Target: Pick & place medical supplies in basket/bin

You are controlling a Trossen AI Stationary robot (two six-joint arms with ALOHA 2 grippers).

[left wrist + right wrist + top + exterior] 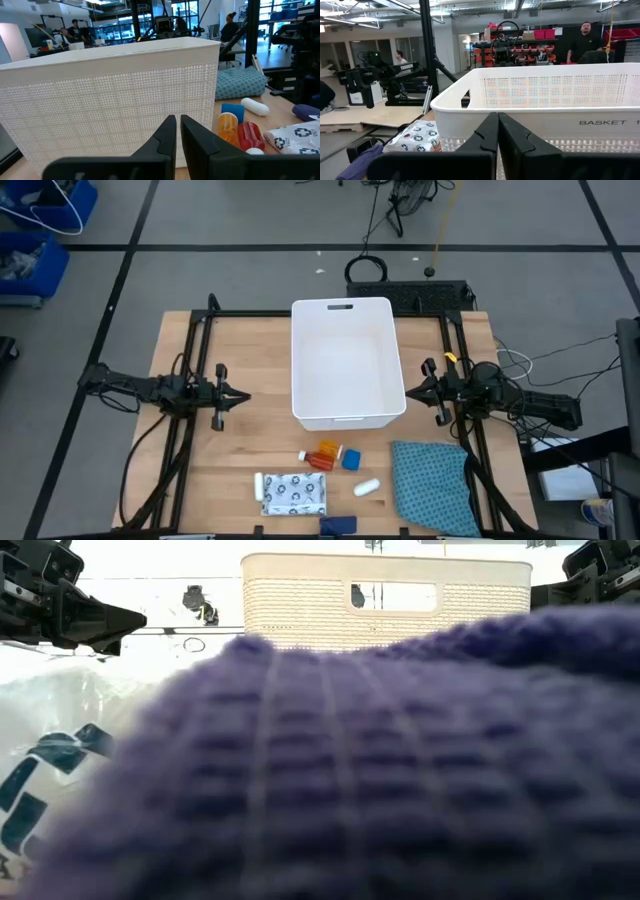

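The left pincer (240,395) is seen closed and empty beside the basket's left wall, and the right pincer (412,392) is likewise closed and empty just off the right wall. The white basket (298,360) is set in the middle of the worktop (200,480), and no item is seen inside it in the high view. The supplies are laid in a cluster near the front edge: orange pill bottles (325,455), a small blue cube (351,459), a white roll (366,487), a white dark-patterned flat packet (295,494) and a dark blue bar (338,525). A teal patterned cloth (432,485) is spread to their right. The task is judged not yet begun: nothing has been placed, and every item is left to be picked. The low view is largely blocked by a blurred purple knitted mass, but the basket's upper part, both pincers and part of the packet are made out there. The dark blue bar lies just above the high view's lower edge
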